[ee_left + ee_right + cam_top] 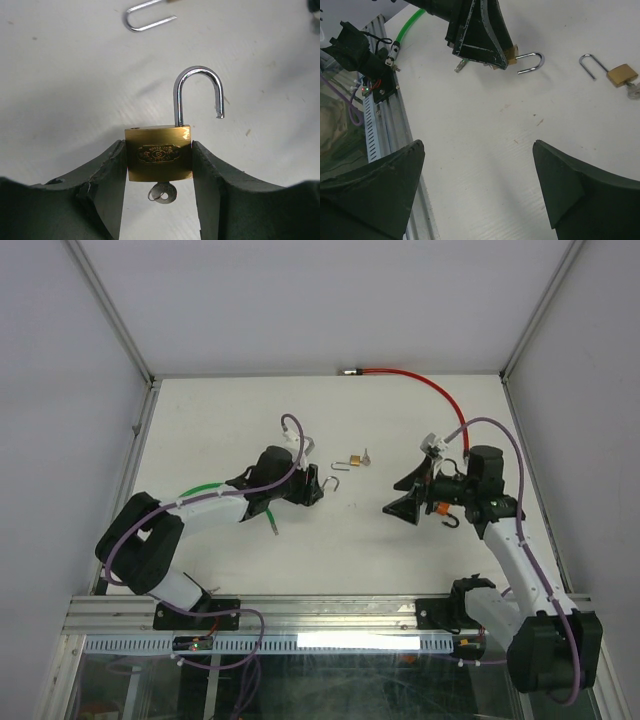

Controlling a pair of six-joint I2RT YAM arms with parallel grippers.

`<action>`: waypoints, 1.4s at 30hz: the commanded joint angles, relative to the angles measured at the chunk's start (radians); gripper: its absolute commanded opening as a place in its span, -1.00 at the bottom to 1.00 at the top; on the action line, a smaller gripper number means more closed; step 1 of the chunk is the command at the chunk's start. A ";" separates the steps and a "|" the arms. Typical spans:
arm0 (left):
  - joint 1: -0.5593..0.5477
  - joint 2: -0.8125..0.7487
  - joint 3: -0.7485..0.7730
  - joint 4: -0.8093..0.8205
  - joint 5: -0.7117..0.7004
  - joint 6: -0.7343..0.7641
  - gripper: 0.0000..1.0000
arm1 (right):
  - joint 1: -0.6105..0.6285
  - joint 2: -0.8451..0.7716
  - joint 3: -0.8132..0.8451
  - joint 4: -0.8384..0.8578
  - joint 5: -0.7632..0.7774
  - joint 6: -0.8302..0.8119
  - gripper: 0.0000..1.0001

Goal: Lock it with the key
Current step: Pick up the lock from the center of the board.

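My left gripper [158, 146] is shut on a brass padlock [159, 157], its fingers pressing the body's two sides. The silver shackle [197, 95] stands swung open, its free end out of the body. A key [162, 192] sticks out of the lock's underside, between the fingers. From above, the left gripper [318, 488] is near the table's middle. A second brass padlock [352, 462] lies just beyond with its own key [365, 456] and an open shackle. My right gripper [405, 502] is to the right of them, open and holding nothing [477, 145].
A red cable [410, 377] curves from the back edge towards the right arm. A green cable [205, 490] lies by the left arm. An aluminium rail [300, 612] borders the near edge. White walls enclose the table on three sides.
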 commanded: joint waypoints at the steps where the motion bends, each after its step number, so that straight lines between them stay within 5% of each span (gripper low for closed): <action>1: -0.007 -0.051 -0.055 0.264 0.306 0.058 -0.97 | 0.054 0.078 0.035 0.023 -0.003 -0.031 0.85; 13: -0.128 -0.151 -0.225 0.569 0.347 0.222 -1.00 | 0.138 0.396 0.154 -0.049 0.049 0.170 0.65; 29: -0.221 -0.109 -0.185 0.531 0.237 0.329 -1.00 | 0.229 0.526 0.196 -0.104 0.022 0.194 0.18; 38: -0.227 -0.069 -0.166 0.515 0.241 0.329 -1.00 | 0.272 0.555 0.210 -0.122 0.003 0.172 -0.39; 42: -0.227 -0.071 -0.160 0.507 0.234 0.324 -1.00 | 0.275 0.552 0.215 -0.122 0.002 0.158 -0.86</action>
